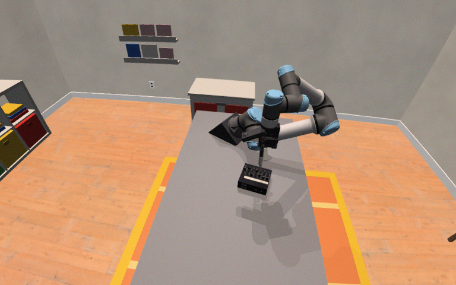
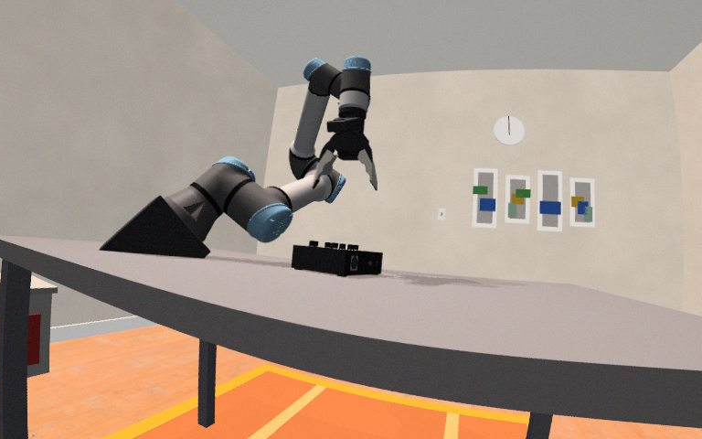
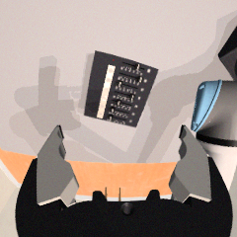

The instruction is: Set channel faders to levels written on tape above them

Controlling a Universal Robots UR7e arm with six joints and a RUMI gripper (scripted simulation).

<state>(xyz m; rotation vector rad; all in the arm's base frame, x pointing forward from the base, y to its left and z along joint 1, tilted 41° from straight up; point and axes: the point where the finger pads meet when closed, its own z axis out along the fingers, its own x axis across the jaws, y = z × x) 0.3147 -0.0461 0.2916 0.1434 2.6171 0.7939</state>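
Observation:
The lighting desk [image 1: 255,179] is a small black box on the grey table. It also shows in the exterior view [image 2: 336,259] and in the wrist view [image 3: 120,89]. A pale tape strip [image 3: 106,92] runs along one side of its top, beside several rows of small faders [image 3: 127,92]. The writing on the tape is too small to read. My gripper [image 2: 347,169] hangs open and empty well above the desk, fingers pointing down. In the wrist view the two grey fingers stand wide apart with the desk between and beyond them.
The arm's black base wedge [image 1: 225,131] sits on the table behind the desk. A white cabinet [image 1: 221,93] stands at the table's far end. A shelf unit with coloured boxes [image 1: 0,130] stands at the left wall.

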